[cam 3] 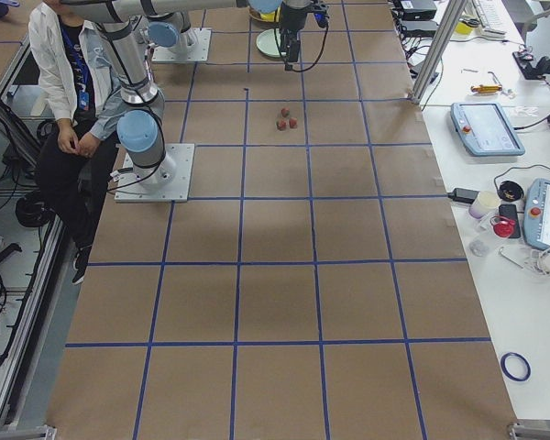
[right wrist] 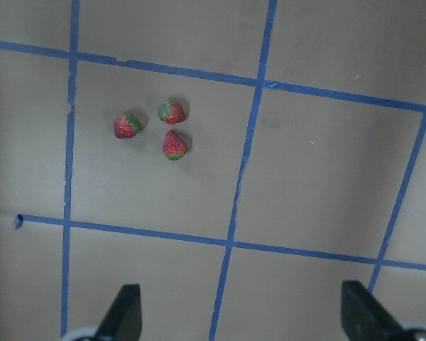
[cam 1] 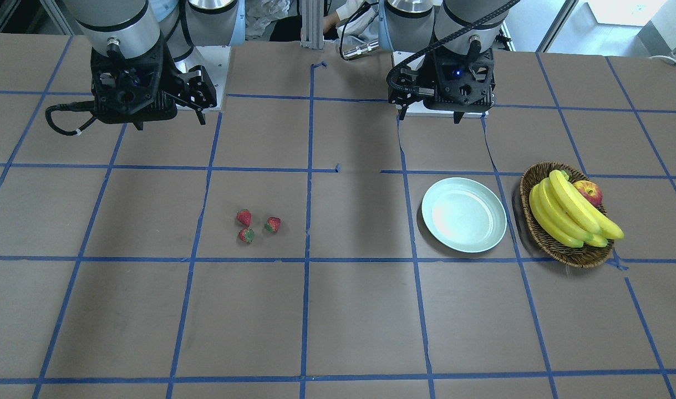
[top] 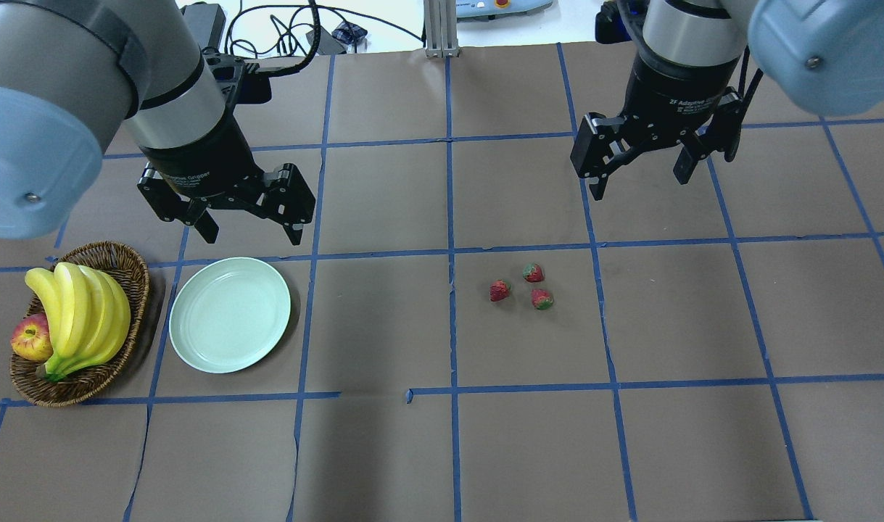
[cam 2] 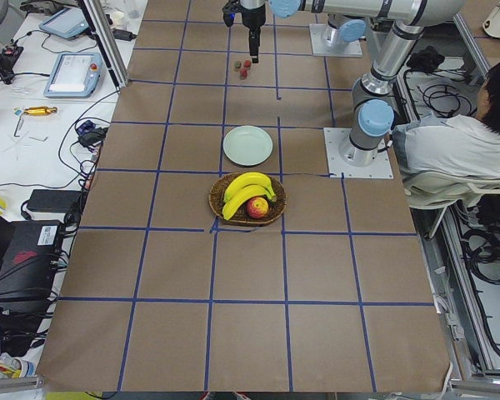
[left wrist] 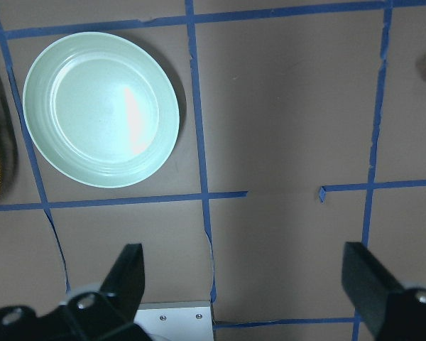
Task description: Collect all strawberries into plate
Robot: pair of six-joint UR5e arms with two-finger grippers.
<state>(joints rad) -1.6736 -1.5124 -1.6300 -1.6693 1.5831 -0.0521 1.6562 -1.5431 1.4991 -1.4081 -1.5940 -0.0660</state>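
Near the strawberries [top: 533, 272], we should lower our empty, spread right tool [top: 641, 181] over one that seems clear of its neighbours.

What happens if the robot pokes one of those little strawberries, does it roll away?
Probably it wobbles or rolls a little: the strawberries are small rounded cones lying on their sides on the flat table. They look light, so a poke would likely scoot one along. The three lie close together, so it may bump a neighbour.
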